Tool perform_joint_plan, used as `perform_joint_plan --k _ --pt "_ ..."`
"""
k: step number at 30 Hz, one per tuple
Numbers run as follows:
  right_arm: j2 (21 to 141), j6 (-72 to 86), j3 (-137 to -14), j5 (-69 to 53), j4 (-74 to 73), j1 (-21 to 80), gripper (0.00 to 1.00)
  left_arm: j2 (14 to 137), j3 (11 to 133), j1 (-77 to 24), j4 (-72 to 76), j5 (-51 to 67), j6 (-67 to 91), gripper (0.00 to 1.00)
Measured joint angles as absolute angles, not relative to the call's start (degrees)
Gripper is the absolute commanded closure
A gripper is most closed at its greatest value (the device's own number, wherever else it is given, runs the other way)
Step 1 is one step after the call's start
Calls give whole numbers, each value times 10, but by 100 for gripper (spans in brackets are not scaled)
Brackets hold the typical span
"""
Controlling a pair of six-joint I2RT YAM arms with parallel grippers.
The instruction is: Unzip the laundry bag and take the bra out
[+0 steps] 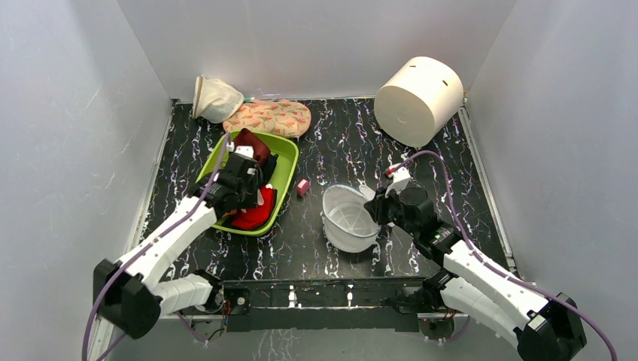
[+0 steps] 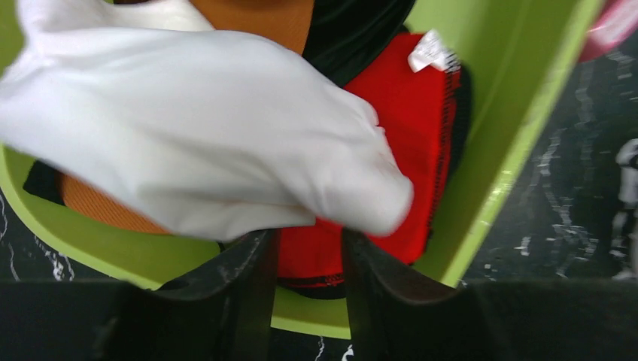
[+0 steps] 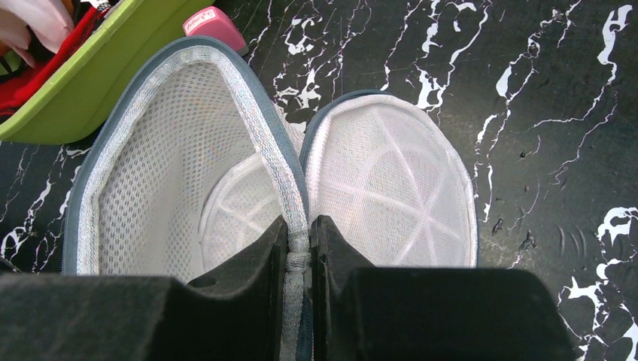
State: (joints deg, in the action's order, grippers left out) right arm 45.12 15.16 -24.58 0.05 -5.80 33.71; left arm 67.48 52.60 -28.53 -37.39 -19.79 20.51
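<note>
The laundry bag [image 1: 350,222] sat unzipped near the table's middle, towards the near edge, with its lid flap hanging off the right side. The right gripper [image 3: 299,226] was pinched tight on the bag's rim at the hinge. Towards the left edge, the left gripper [image 2: 308,241] hung over the green bin [image 1: 286,177], its fingers narrowly apart. The white bra [image 2: 211,128] lay at their tips; I could not tell whether they gripped it.

Bright even light, soft left-wrist blur.
</note>
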Motion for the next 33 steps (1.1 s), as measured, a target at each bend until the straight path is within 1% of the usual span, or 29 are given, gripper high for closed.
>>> perform_joint_plan --k 1,2,6,8,10,13,15,18,21,26,29,32,33 --pt "451 152 -246 0 -58 337 99 655 526 -285 -368 -192 203 51" --pt "451 153 -246 0 -58 337 98 639 528 -285 -364 -186 199 42" --pt "460 161 -246 -5 -59 337 91 590 529 -284 -351 -158 190 23" --pt "463 167 -246 -6 -62 337 83 562 531 -284 -347 -141 187 15" --pt "464 172 -247 -6 -65 337 72 538 540 -284 -344 -127 186 9" --pt "462 181 -253 -5 -80 337 62 516 561 -284 -333 -115 186 5" --pt "457 185 -258 -3 -91 337 59 512 574 -284 -319 -110 184 2" --pt "446 189 -265 3 -102 337 56 526 581 -284 -295 -109 179 2" --pt "435 196 -275 8 -114 337 47 573 605 -284 -283 -112 177 2" --pt "424 203 -292 16 -136 337 31 692 656 -283 -253 -115 182 2" --pt "411 211 -300 23 -153 337 24 723 644 -274 -241 -109 198 2" --pt "389 223 -303 38 -168 337 16 707 593 -258 -218 -96 216 2" --pt "381 228 -303 43 -171 337 15 694 570 -250 -212 -91 222 2"
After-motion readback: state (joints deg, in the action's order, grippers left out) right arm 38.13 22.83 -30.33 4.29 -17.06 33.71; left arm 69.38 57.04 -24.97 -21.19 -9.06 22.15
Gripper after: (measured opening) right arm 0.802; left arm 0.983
